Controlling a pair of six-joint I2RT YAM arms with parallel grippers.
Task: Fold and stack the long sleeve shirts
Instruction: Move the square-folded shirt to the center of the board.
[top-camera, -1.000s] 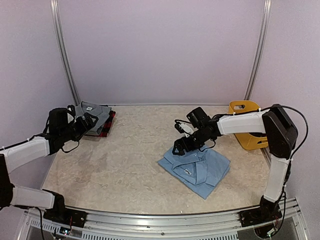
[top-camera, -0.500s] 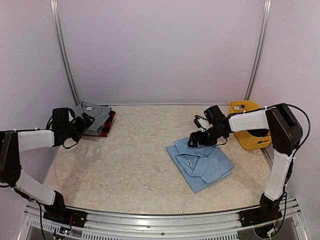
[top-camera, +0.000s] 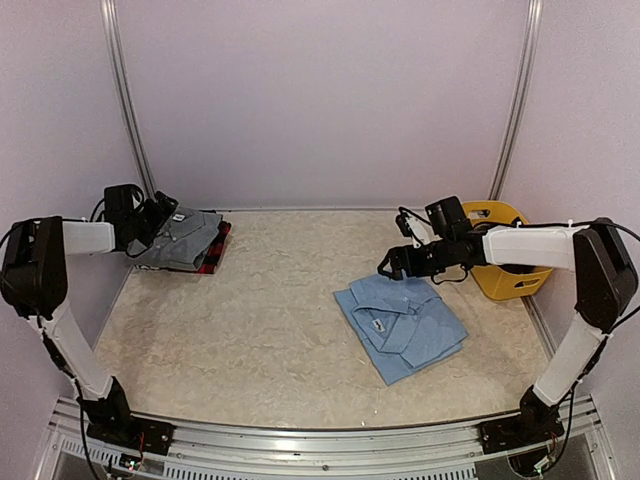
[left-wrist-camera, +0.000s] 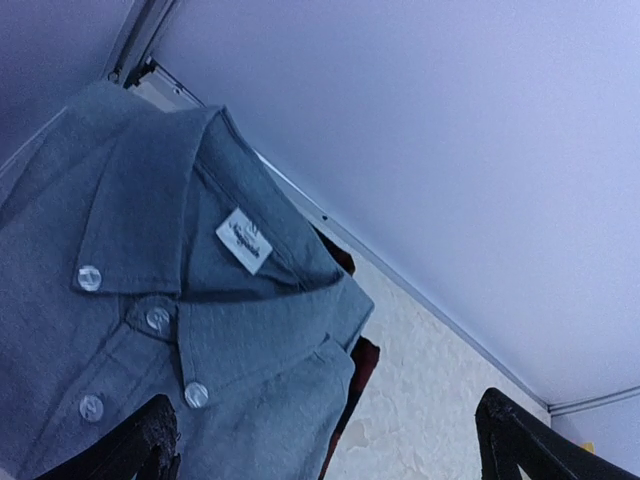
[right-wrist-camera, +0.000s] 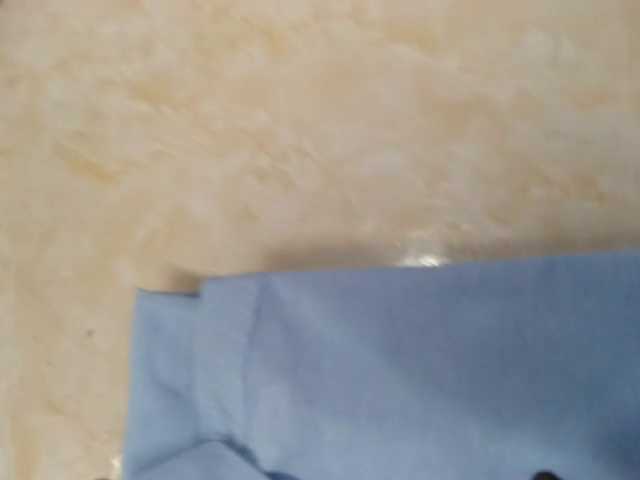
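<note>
Where the table (top-camera: 280, 310) meets the right-hand wall, the yellow basket (top-camera: 508, 282) stands as the only container. It is moulded plastic with a handle slot cut in its far wall. Its inside is largely hidden behind the right forearm, so its contents cannot be told.

The light blue shirt (top-camera: 400, 325) lies folded on the table to the left of the basket and a little nearer the arm bases, apart from it. It forms a flat, roughly rectangular packet set at an angle, collar uppermost. The cloth is smooth and finely woven, and the right wrist view shows a straight folded edge with a stitched band at one corner.

The right gripper (top-camera: 388, 268) is left of the basket, over the far edge of this shirt, with its jaws apart and holding nothing.

The grey shirt (top-camera: 180, 240) lies well apart from the basket, at the far left corner of the table. It is folded and rests on the red-and-black plaid shirt (top-camera: 215, 255), of which only the edge facing the basket shows. The grey cloth is matte. Its button-down collar carries pale round buttons (left-wrist-camera: 89, 277) and a white rectangular neck label (left-wrist-camera: 244, 240).

The left gripper (top-camera: 165, 212) is at the collar end of this stack, on the side farthest from the basket. Its fingers (left-wrist-camera: 140, 450) are spread wide and grip nothing.

The table surface is beige with a marbled pattern.
</note>
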